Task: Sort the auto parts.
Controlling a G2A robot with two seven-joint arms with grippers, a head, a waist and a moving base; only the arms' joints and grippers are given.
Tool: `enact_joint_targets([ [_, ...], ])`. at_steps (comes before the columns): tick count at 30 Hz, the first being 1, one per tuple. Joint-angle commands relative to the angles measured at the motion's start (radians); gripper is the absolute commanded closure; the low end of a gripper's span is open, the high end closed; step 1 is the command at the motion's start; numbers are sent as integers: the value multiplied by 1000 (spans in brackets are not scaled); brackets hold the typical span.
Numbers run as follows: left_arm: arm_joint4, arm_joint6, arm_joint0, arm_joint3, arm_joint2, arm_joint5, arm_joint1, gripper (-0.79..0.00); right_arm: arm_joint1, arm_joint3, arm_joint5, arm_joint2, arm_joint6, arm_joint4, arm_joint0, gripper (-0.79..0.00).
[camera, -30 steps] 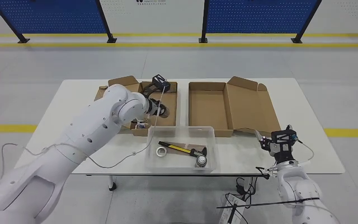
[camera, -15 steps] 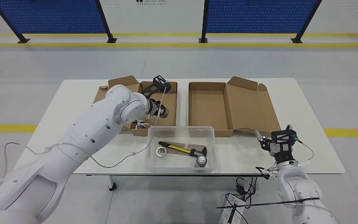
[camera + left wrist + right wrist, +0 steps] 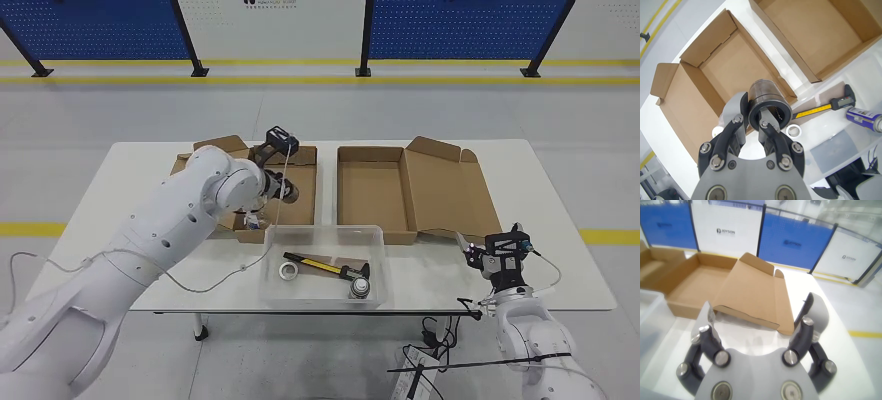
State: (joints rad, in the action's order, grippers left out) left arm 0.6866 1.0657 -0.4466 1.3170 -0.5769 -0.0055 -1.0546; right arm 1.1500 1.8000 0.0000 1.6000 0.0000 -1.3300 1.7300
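Over the left cardboard box (image 3: 730,62), the left pincer (image 3: 753,109) stays clamped on a steel bearing (image 3: 765,98), one finger inside its bore and the other against its outer wall. During the last second that wrist has only crept a little across the box. The right pincer (image 3: 759,309), jaws spread and holding nothing, has not stirred from the near right corner of the table (image 3: 560,230). The caliper (image 3: 829,109), spray can (image 3: 863,118) and ring (image 3: 794,131) lie in the clear bin (image 3: 325,229) as before. The bearing therefore looks delivered and ready for release, probably after a small lowering. Three items in the bin remain to be sorted.
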Motion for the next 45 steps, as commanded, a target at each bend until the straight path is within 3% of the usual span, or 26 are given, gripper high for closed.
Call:
enact_joint_targets([
  [1, -12, 19, 16, -33, 9, 17, -14, 0, 0, 0, 0, 0, 0, 0, 0, -785],
  [12, -73, 66, 91, -233, 86, 38, -116, 0, 0, 0, 0, 0, 0, 0, 0, -785],
  [22, -105, 64, 116, -360, 131, -8, -191, 0, 0, 0, 0, 0, 0, 0, 0, -785],
  [45, -68, 63, 142, -554, 193, -129, -318, 0, 0, 0, 0, 0, 0, 0, 0, -785],
])
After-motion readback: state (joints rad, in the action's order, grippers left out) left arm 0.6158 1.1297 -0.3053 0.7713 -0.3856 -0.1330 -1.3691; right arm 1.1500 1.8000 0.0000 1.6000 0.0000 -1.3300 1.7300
